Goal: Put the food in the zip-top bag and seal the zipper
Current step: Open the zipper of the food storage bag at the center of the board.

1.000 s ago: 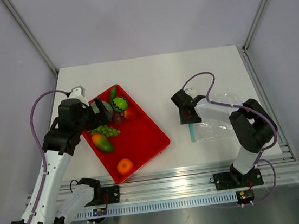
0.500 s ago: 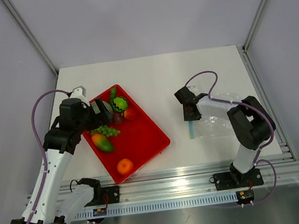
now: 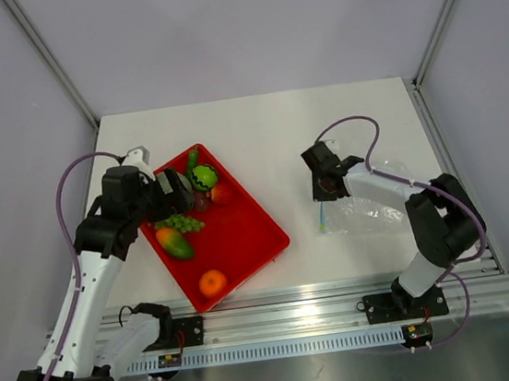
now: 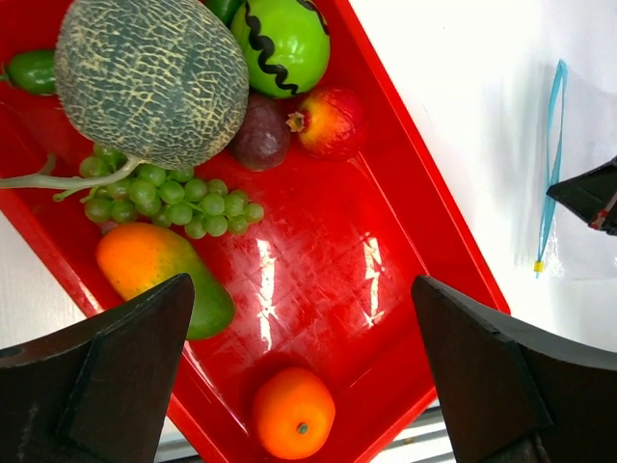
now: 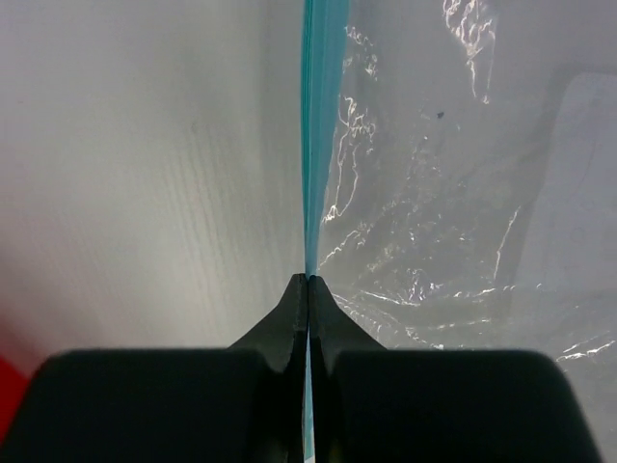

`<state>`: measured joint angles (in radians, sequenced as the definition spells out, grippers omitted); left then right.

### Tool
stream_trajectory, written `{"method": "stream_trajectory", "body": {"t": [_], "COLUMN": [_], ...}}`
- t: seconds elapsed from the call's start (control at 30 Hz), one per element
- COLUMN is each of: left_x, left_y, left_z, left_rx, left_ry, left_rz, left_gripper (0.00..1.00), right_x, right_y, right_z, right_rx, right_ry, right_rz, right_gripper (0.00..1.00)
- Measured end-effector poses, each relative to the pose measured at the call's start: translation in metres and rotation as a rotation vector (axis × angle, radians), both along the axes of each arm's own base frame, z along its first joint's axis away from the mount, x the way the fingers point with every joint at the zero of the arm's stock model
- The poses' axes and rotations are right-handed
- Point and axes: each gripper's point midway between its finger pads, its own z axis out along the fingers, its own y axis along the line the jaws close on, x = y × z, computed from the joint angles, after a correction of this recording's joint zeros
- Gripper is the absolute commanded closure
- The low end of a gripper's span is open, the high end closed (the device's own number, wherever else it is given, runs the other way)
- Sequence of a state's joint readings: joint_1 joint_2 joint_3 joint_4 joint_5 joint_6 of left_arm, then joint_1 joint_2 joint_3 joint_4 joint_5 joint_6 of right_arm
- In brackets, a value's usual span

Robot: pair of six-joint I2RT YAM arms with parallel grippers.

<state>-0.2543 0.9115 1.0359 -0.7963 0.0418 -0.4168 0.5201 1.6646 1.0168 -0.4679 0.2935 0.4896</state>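
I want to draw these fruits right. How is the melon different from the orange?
The melon is grey-green with a netted skin; the orange is plain bright orange. The melon is much bigger than the orange. The melon sits at the far end of the tray beside the grapes; the orange lies alone near the front corner. Both are round and lie in the red tray.

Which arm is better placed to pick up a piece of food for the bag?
Left. The left gripper hangs open right over the red tray, with the melon and grapes below it. The right gripper is shut on the zipper, well off to the side.
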Motion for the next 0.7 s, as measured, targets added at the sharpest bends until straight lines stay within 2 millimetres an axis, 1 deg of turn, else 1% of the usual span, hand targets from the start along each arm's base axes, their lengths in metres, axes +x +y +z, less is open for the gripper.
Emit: {"method": "stream_trajectory", "body": {"t": [0.07, 0.2, 0.3, 0.5, 0.57, 0.63, 0.7], "left_x": [0.0, 0.005, 0.006, 0.005, 0.005, 0.006, 0.008], "left_y": [-0.004, -0.019, -0.039, -0.089, -0.109, -0.124, -0.14], "left_z": [0.001, 0.012, 0.02, 0.031, 0.029, 0.025, 0.016], "left_rx": [-0.012, -0.06, -0.123, -0.285, -0.34, -0.372, -0.402], "left_ry": [0.012, 0.022, 0.017, 0.024, 0.045, 0.069, 0.102], "left_rz": [-0.018, -0.069, -0.125, -0.252, -0.296, -0.325, -0.349], "left_gripper": [0.01, 0.01, 0.01, 0.02, 0.05, 0.09, 0.12], "right_x": [-0.001, -0.006, -0.012, -0.033, -0.04, -0.045, -0.05], "right_y": [0.005, 0.018, 0.027, 0.05, 0.059, 0.068, 0.075], "right_z": [0.016, 0.054, 0.078, 0.107, 0.115, 0.122, 0.127], "right_rx": [0.046, 0.163, 0.247, 0.419, 0.476, 0.514, 0.54], "right_ry": [-0.028, -0.096, -0.13, -0.145, -0.144, -0.145, -0.142], "right_rz": [0.01, 0.041, 0.072, 0.162, 0.203, 0.236, 0.264], "right_gripper": [1.0, 1.0, 1.0, 1.0, 1.0, 1.0, 1.0]}}
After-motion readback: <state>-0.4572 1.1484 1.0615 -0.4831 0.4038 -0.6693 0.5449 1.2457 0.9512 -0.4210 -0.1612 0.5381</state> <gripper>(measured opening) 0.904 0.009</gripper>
